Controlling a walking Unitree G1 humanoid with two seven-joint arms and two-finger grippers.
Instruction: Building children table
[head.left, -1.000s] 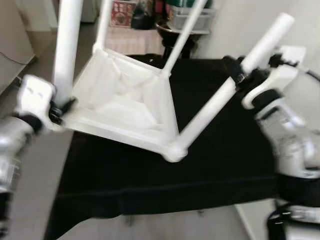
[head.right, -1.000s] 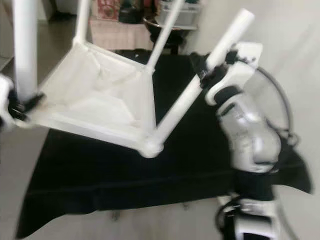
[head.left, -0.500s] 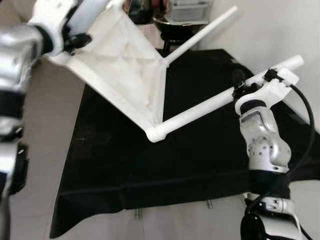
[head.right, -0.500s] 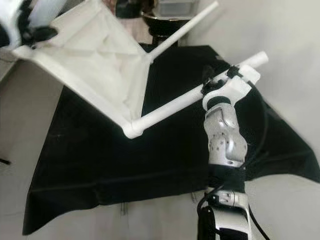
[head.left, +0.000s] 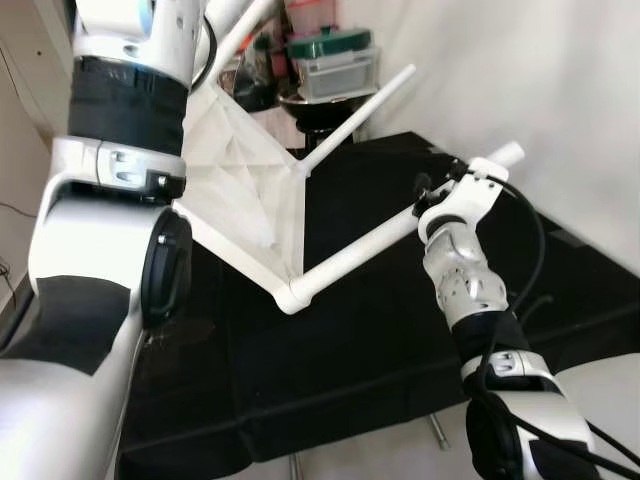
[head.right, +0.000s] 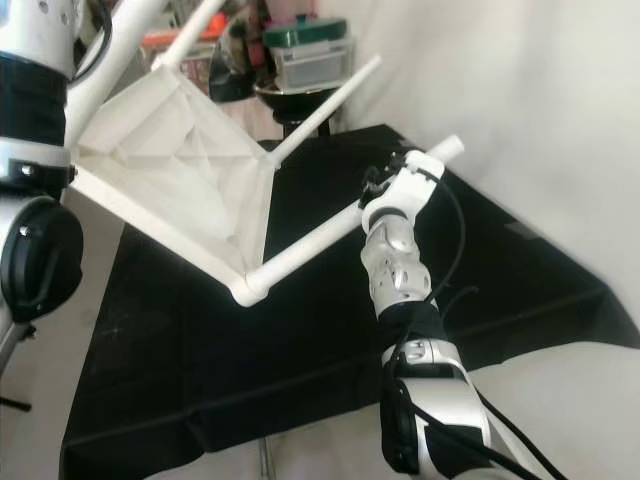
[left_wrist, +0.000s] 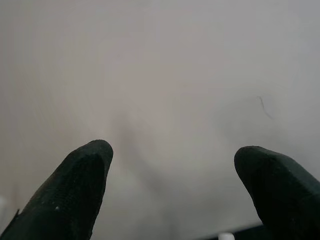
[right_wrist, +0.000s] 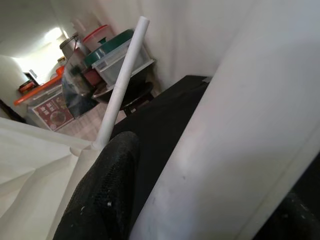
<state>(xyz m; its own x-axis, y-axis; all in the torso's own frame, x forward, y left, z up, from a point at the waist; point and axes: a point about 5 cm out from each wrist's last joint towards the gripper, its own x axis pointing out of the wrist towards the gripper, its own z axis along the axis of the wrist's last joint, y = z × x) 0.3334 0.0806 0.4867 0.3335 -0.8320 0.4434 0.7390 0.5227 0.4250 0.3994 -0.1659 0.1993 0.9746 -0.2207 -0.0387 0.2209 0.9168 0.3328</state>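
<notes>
Black-draped counter (head.left: 400, 330) beneath the white children table (head.left: 245, 190), held tilted in the air at 11 o'clock; right fingers (right_wrist: 107, 190) clamp one leg (head.left: 365, 245), left fingers (left_wrist: 85, 175) spread, gripping nothing, so a slip along that smooth leg could drop it.

a black cloth (head.left: 350, 330) covers the work surface and hangs over its near edge. beyond it stands a dark round bowl (head.left: 318, 104), with clear storage boxes under a green lid (head.left: 330, 45) behind. a white wall (head.left: 540, 90) rises on the right.
</notes>
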